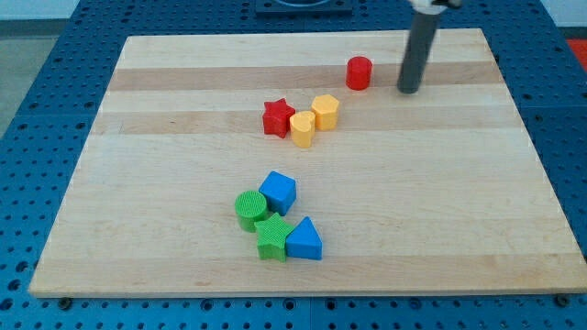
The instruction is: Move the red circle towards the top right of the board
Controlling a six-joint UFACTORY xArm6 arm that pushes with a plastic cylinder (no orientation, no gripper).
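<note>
The red circle (pixel 359 72) is a short red cylinder standing on the wooden board (pixel 440 183) in its upper middle. My tip (pixel 408 91) is the lower end of a dark rod that comes down from the view's top. It rests on the board just to the right of the red circle, a small gap apart from it and slightly lower in the view.
A red star (pixel 277 118), a yellow heart-like block (pixel 302 129) and a yellow hexagon (pixel 326 112) cluster left of and below the red circle. A blue cube (pixel 278 192), green cylinder (pixel 249 210), green star (pixel 271 238) and blue triangle (pixel 304 240) sit near the view's bottom.
</note>
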